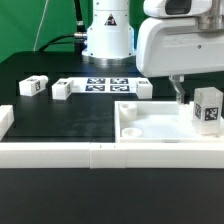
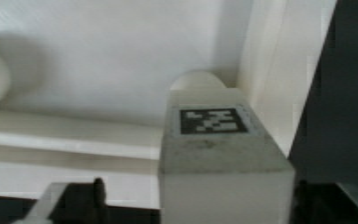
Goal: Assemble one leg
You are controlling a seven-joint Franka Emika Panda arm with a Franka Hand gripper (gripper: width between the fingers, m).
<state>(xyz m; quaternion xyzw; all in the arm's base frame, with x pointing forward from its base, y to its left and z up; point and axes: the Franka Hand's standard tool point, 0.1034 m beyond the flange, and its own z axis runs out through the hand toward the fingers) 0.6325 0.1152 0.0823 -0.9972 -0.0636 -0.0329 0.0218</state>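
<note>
While my two-finger gripper [image 2: 197, 206] hung over the large white square recessed plastic panel [image 1: 165, 126], it was open around the small white stubby plastic leg [image 1: 208, 108]. The dark fingers [image 2: 83, 203] sat on either side of the leg. The leg stood upright over the panel's side at the exterior view's right, with its black-and-white square tag turned to the exterior camera. I could not tell whether its lower end touched the panel. From my wrist, the leg pointed down at the panel's pale floor, close beside the raised rim.

Just beyond the panel's far edge lay a small white tagged block [image 1: 143, 88]. A second block [image 1: 62, 89] and a third block [image 1: 32, 87] lay well apart from the panel on the black table [image 1: 70, 118]. The thin flat white marker board [image 1: 105, 84] lay beyond the panel too, between the first block and the second. A long white border rail [image 1: 60, 152] ran along the near side, meeting the panel's near corner.
</note>
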